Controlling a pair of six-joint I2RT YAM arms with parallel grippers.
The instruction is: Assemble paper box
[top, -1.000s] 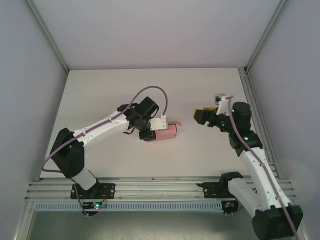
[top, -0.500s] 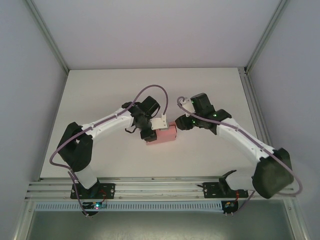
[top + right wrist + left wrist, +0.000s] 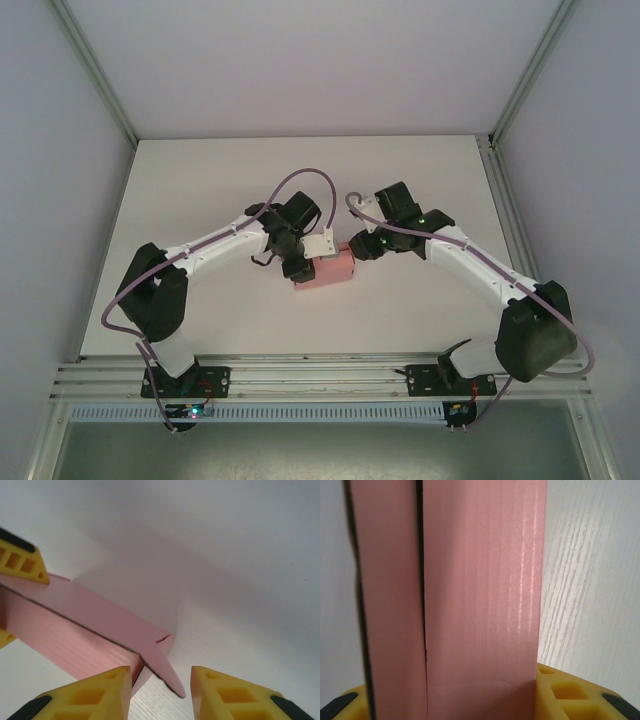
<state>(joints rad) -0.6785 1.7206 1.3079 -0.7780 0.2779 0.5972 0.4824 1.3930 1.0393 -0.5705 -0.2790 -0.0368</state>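
The paper box (image 3: 328, 270) is a small pink rectangular box held up above the white table, mid-centre. My left gripper (image 3: 303, 262) is shut on its left part; in the left wrist view the pink box (image 3: 480, 595) runs up from between the yellow fingers (image 3: 565, 692), with a seam down its left side. My right gripper (image 3: 357, 246) sits at the box's right end. In the right wrist view its jaws (image 3: 161, 682) stand open around a loose end flap (image 3: 167, 672) that sticks out from the box (image 3: 85, 625). The flap is clear of the right finger.
White table (image 3: 200, 190) inside a frame with grey walls; aluminium rails run along the near edge (image 3: 320, 375) and the right side (image 3: 510, 210). The left gripper's yellow fingertip (image 3: 20, 557) shows on the box in the right wrist view.
My right arm swung in from the right side of the table to the box's right end and its jaws narrowed around the flap. The left gripper kept hold of the box, shifting it slightly.
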